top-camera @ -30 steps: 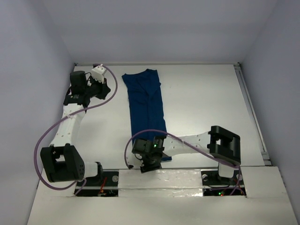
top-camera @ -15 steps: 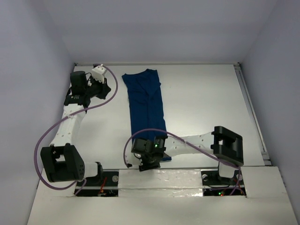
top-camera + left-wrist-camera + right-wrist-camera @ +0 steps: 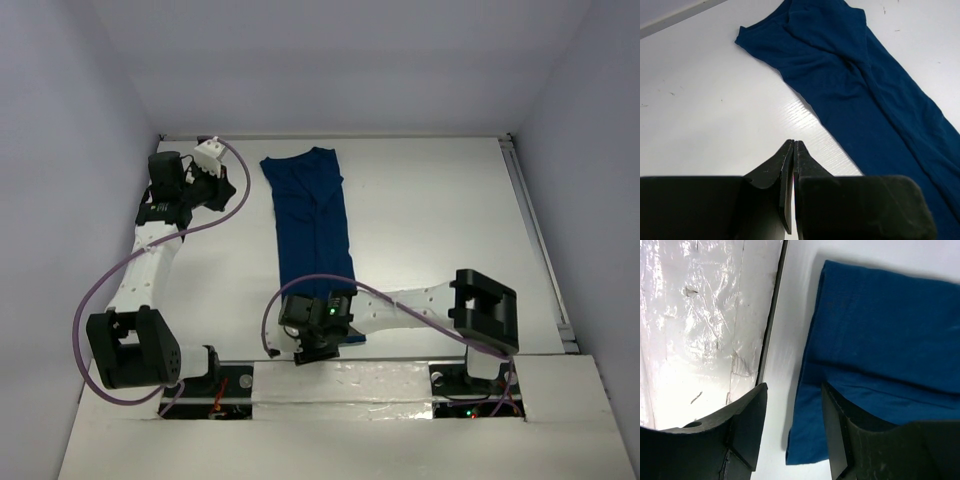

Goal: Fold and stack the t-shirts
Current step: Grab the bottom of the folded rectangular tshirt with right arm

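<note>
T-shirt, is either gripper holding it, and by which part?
Nothing is held: the left gripper is shut and empty, the right gripper open over the t-shirt hem.

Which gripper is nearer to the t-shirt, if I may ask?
Right. The right gripper is open at the near hem of the t-shirt; the left gripper, shut, is beside its far end.

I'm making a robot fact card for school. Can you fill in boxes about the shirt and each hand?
T-shirt: one, dark blue, lying as a long narrow strip
Table: white, shirt lies on it
Left hand: shut, empty, beside the shirt's far end, not touching it
Right hand: open, over the shirt's near corner, holding nothing
Stack: none yet
</note>
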Robot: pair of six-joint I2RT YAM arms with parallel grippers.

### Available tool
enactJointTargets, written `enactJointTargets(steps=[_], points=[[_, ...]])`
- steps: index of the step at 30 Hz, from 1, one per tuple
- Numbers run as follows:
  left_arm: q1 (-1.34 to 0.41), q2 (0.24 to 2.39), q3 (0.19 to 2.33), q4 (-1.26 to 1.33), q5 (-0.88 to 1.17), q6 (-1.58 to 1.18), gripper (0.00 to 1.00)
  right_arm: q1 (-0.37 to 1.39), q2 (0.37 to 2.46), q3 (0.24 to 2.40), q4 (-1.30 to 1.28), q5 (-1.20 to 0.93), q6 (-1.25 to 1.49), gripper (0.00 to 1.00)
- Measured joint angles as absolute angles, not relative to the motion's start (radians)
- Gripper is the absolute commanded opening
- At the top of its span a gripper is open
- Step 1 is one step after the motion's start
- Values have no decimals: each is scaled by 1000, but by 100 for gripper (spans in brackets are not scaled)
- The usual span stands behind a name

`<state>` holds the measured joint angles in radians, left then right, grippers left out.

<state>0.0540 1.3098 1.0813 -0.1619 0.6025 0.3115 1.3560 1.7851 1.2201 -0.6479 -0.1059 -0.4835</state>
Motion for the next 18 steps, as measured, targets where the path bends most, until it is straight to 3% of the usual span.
enactJointTargets(steps=[18], points=[[54,1310,1081,-162,630,312,0,1333,1860,1257,-653,-107,-489,50]])
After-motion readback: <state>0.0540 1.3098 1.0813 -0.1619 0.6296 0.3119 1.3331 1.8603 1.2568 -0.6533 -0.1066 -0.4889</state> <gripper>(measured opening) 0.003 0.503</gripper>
